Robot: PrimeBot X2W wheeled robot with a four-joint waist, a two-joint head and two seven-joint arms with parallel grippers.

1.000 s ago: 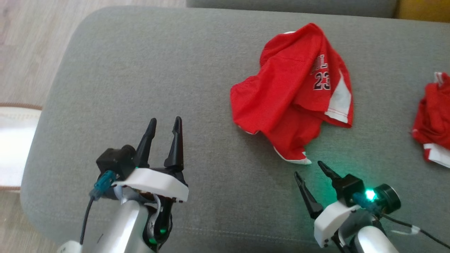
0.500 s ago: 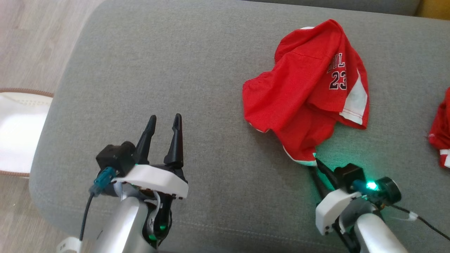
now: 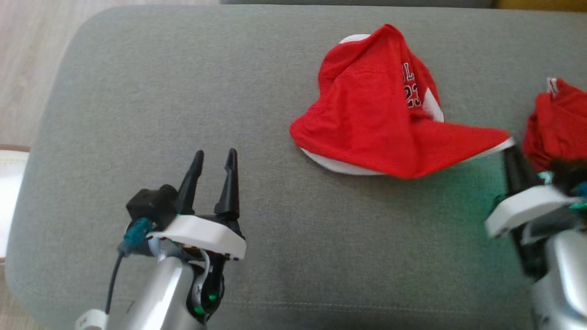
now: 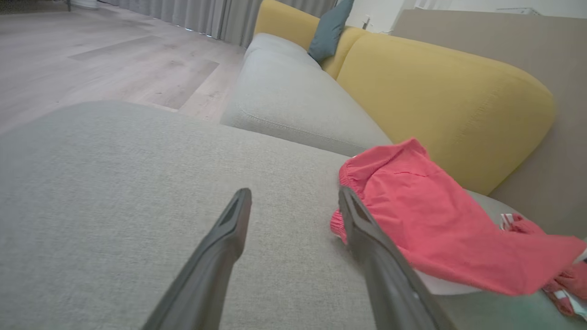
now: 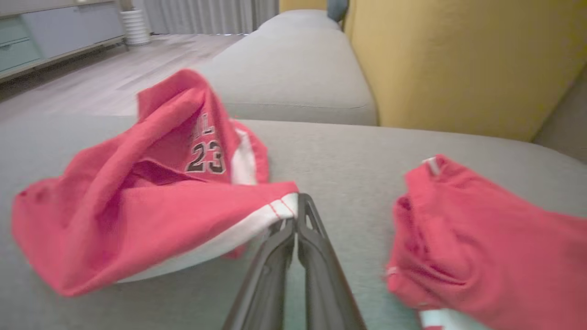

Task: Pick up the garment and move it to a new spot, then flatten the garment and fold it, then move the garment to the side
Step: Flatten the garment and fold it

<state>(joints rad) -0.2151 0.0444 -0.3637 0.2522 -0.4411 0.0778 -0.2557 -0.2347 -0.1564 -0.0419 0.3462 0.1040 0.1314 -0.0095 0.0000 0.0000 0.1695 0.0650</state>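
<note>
On the grey cushion, right of its middle, lies the red garment, bunched, one white-edged corner stretched to the right gripper, whose jaws are pressed together on that hem. The left gripper hangs with jaws apart. The cloth looks light and limp; the stitched hem seems the firmest hold. Folds hide its true outline; another red cloth is cut off at the edge.

**Stock count: garments, grippers, cushions**

Red garments, two: numbered garment, upper centre; second garment, right edge.
Grippers, two: left gripper, lower left; right gripper, lower right.
Grey seat cushions, two: near cushion; far cushion.
Teal pillow, one.
</note>
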